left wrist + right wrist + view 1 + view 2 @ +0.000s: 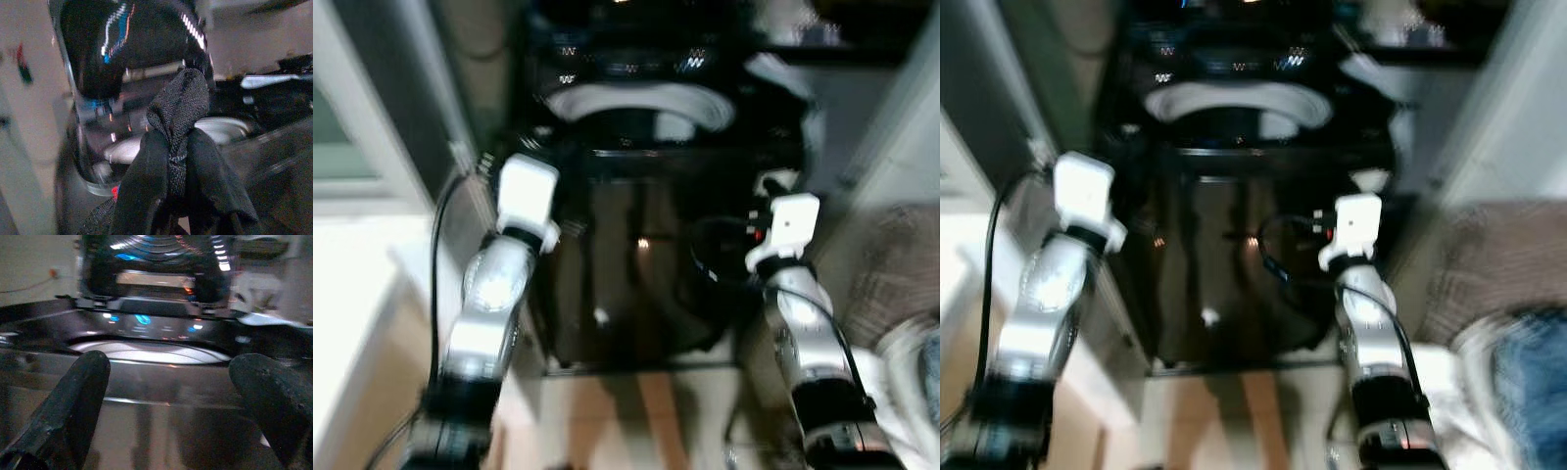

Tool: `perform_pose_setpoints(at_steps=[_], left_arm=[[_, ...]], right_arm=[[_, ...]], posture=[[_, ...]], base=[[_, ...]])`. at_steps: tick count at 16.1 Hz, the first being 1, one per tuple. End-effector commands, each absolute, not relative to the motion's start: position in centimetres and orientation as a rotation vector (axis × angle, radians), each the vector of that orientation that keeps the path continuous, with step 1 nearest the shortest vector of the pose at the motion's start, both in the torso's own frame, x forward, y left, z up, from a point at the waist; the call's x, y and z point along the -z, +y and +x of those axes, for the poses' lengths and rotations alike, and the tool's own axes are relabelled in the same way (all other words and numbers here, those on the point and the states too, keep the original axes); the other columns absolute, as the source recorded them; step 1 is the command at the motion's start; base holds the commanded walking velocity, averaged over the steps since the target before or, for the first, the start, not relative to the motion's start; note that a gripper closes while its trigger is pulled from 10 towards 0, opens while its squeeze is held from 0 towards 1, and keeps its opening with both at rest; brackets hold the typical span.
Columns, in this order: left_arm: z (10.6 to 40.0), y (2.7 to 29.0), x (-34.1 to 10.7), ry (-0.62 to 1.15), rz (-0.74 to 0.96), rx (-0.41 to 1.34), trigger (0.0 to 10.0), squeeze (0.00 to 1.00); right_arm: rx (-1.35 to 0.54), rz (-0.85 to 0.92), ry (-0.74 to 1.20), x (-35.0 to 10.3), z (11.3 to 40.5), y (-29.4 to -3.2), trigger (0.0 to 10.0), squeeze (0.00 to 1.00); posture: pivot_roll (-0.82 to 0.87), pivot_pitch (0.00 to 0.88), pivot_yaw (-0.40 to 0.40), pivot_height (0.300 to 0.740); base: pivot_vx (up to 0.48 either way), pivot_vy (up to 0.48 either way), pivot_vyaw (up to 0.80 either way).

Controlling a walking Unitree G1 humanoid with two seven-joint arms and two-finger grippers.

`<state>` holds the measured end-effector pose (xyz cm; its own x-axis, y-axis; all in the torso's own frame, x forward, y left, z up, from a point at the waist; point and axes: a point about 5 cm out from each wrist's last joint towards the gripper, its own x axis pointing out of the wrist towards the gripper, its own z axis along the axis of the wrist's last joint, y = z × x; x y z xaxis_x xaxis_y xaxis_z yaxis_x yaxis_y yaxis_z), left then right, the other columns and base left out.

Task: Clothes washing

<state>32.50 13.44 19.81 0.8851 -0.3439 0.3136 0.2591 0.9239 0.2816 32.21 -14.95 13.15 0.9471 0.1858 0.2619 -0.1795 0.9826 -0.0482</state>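
- Nearest the camera, the two silver arms reach forward and down on either side of a black top-loading washing machine (626, 284), whose glossy front panel stands between them; both head views are blurred.
- The left arm (489, 304) runs up the machine's left side, its white wrist block near the machine's top left corner.
- The left hand (168, 196) has its two black fingers pressed close together on a bunch of dark woven cloth (180, 110); the cloth stands up in a crumpled knot above the fingertips.
- In the left wrist view the cloth sits in front of the machine's raised glossy lid (127, 44) and close to the pale rim of the drum opening.
- The right arm (803, 343) runs up the machine's right side, with a black cable (715, 264) looping beside its white wrist block.
- The right hand (171, 406) is spread wide with nothing between its fingers (73, 396); it faces the machine's front top edge.
- Beyond the right hand lies the light ring of the drum opening (151, 352), and behind that a control strip (146, 320) with small blue lights.
- At the right edge, beside the right arm, lies a heap of laundry (1518, 362) in brownish and blue fabric.
- A pale surface (352, 294) sits at the left.
- Farthest back, the lifted lid catches bright reflections.
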Motion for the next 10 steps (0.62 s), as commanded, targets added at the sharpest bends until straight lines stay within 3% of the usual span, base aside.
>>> perform_pose_setpoints(at_steps=[1, 4, 7, 8, 10], left_arm=[[33.2, 12.4, -21.8, -0.433, 0.277, 0.373, 0.0, 0.00], [36.4, 10.7, -26.8, -0.511, 0.352, 0.472, 0.0, 0.00], [39.9, 10.7, -31.4, -0.474, 0.429, 0.499, 0.0, 0.00], [40.7, 11.1, -32.8, -0.452, 0.425, 0.457, 10.0, 0.00], [41.9, 11.8, -33.1, -0.346, 0.531, 0.376, 10.0, 0.00]], right_arm=[[-0.191, -0.029, -0.310, -14.0, 32.2, -14.8, 10.0, 0.02], [-0.170, -0.027, -0.343, -14.6, 31.6, -15.1, 10.0, 0.02], [-0.231, -0.015, -0.376, -15.4, 28.2, -15.3, 10.0, 0.02], [-0.247, -0.009, -0.359, -15.2, 26.8, -15.5, 10.0, 0.02], [-0.270, 0.011, -0.338, -15.7, 23.8, -15.8, 10.0, 0.02]], posture=[[-0.12, 0.000, 0.017, 0.740], [-0.16, 0.000, 0.051, 0.740], [-0.25, 0.000, 0.123, 0.740], [-0.28, 0.000, 0.139, 0.740], [-0.33, 0.000, 0.176, 0.740]], base=[[0.480, 0.000, 0.00], [0.480, 0.000, 0.00], [0.480, 0.000, 0.00], [0.420, 0.000, 0.00], [0.000, 0.000, 0.00]])
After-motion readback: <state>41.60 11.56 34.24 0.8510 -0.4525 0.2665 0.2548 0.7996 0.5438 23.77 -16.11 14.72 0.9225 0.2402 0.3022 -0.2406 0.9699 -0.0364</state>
